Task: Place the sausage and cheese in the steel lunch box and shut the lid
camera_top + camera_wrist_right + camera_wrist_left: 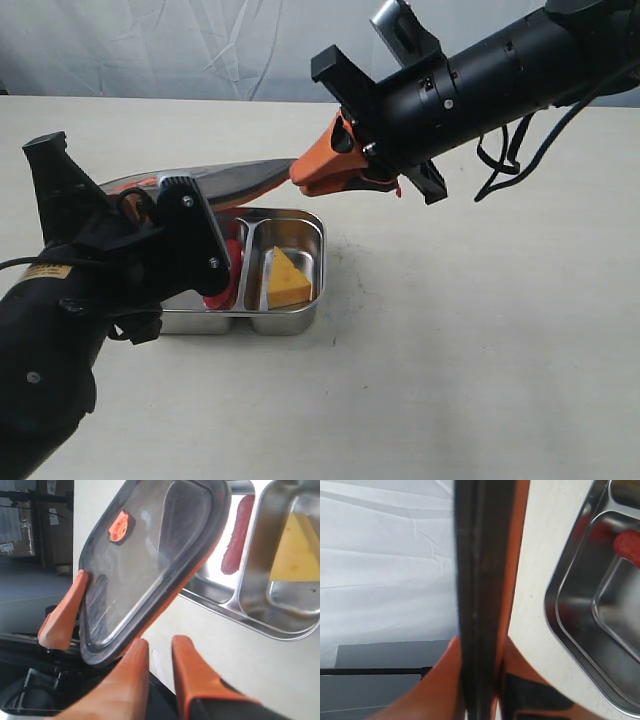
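Observation:
The steel lunch box [285, 322] stands on the table. The yellow cheese [288, 281] lies in its right compartment. The red sausage [224, 283] lies in the left one, half hidden behind my left arm. My left gripper [140, 185] is shut on the short end of the dark lid [235, 178], which hangs tilted over the box. In the left wrist view the lid [480, 580] runs edge-on between the orange fingers. My right gripper [160, 642] is open by a narrow gap, empty, its tip next to the lid's [150, 565] right end. The orange valve [119, 526] faces this camera.
The pale table [470, 330] stretches to the right of the box and in front of it. A white cloth backdrop [200, 50] hangs behind. My left arm's black body [60, 360] fills the near left corner.

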Tool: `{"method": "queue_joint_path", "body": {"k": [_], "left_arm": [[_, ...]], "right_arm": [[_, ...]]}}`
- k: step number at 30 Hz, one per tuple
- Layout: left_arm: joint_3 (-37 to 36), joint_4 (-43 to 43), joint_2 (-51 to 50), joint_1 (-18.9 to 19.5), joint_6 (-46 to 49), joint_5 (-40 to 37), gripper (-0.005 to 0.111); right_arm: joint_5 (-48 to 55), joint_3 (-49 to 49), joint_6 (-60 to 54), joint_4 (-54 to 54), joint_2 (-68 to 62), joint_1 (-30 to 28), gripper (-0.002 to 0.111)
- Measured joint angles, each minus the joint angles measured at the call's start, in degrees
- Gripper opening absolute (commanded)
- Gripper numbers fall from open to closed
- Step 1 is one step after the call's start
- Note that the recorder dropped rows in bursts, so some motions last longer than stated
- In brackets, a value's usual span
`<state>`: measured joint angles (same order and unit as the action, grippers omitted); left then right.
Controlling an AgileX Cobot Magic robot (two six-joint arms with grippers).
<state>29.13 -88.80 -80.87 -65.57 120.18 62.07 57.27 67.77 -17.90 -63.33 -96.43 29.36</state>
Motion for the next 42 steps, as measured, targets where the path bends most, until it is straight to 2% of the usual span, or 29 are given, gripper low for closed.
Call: {"method": "queue_joint_path", "body": {"k": [5, 7, 18, 28, 42], "left_arm": [[0.0, 0.0, 0.0, 0.0, 0.0, 0.0, 0.0], [0.0, 0.0, 0.0, 0.0, 0.0, 0.0, 0.0], [0.0, 0.14, 0.0, -1.53, 0.0, 0.0, 0.0], [0.0, 0.42, 0.0, -1.84, 0.0, 0.13, 0.0], [0.96, 0.29, 0.0, -1.84, 0.0, 0.13, 0.0]], "right_arm": [[-1.5, 0.0, 3.87, 0.14, -0.35, 0.0, 0.093], [-1.74, 0.0, 4.83, 0.14, -0.81, 0.0, 0.103], [-4.56, 0.0, 5.53, -5.51, -3.02, 4.25, 0.104], [-3.53, 0.0, -1.7, -6.37, -3.14, 4.61, 0.104], [-7.69, 0.0, -8.65, -10.65, -3.14, 9.28, 0.104]]}}
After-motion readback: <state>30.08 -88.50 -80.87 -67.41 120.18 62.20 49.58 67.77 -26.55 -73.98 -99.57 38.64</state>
